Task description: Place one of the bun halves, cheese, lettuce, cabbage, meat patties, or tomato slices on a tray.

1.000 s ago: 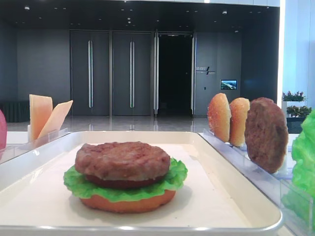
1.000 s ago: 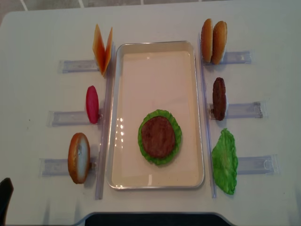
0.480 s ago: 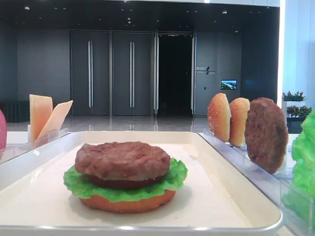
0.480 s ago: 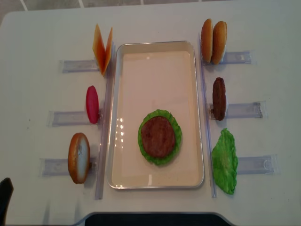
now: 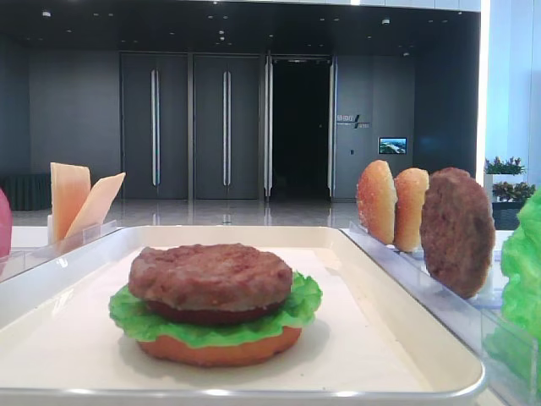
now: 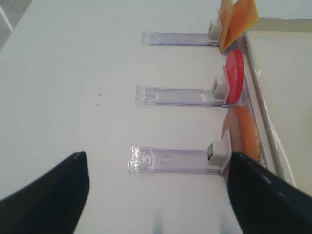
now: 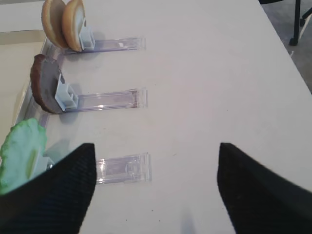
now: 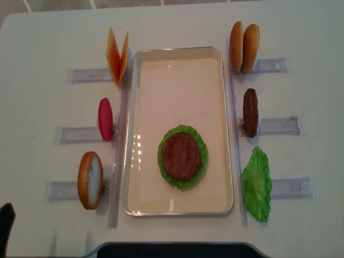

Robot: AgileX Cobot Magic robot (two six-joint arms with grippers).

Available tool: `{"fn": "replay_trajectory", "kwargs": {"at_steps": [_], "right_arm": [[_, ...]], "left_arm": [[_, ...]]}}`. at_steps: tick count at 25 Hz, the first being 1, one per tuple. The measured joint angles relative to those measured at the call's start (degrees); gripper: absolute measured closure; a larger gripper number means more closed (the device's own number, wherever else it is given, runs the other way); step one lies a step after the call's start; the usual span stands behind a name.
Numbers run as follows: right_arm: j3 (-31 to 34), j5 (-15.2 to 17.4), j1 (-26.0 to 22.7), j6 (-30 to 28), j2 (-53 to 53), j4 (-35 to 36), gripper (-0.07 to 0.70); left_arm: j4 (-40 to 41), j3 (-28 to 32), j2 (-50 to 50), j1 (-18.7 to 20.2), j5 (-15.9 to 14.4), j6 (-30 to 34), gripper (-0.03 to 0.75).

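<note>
On the white tray (image 8: 127, 134) lies a stack: a bun half (image 5: 220, 348), a frilly lettuce leaf (image 8: 200, 141) and a brown meat patty (image 8: 181, 156) on top. Left of the tray stand cheese slices (image 8: 117, 55), a red tomato slice (image 8: 105, 119) and a bun half (image 8: 90, 179). On its right stand two bun halves (image 8: 244, 47), a patty (image 8: 250, 112) and a lettuce leaf (image 8: 256, 184). My left gripper (image 6: 157, 155) hangs open over the table beside the near bun half (image 6: 243, 131). My right gripper (image 7: 156, 146) is open near the lettuce (image 7: 22, 153), holding nothing.
Each loose piece stands on edge in a clear plastic holder (image 8: 282, 124) lying on the white table (image 8: 43, 43). The holders run outward from the tray's long sides. A dark part of the left arm (image 8: 5, 226) shows at the near left table edge.
</note>
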State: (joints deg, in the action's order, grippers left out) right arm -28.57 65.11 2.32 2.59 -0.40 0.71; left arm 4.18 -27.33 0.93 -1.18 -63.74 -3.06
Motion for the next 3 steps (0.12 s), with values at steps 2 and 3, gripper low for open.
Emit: {"fn": "replay_trajectory", "kwargs": {"at_steps": [2,3], "right_arm": [[0.0,0.0,0.0,0.0,0.0,0.04,0.108],[0.0,0.0,0.0,0.0,0.0,0.04,0.108]], "left_arm": [[0.0,0.0,0.0,0.0,0.0,0.0,0.024],[0.0,0.0,0.0,0.0,0.0,0.0,0.024]]}}
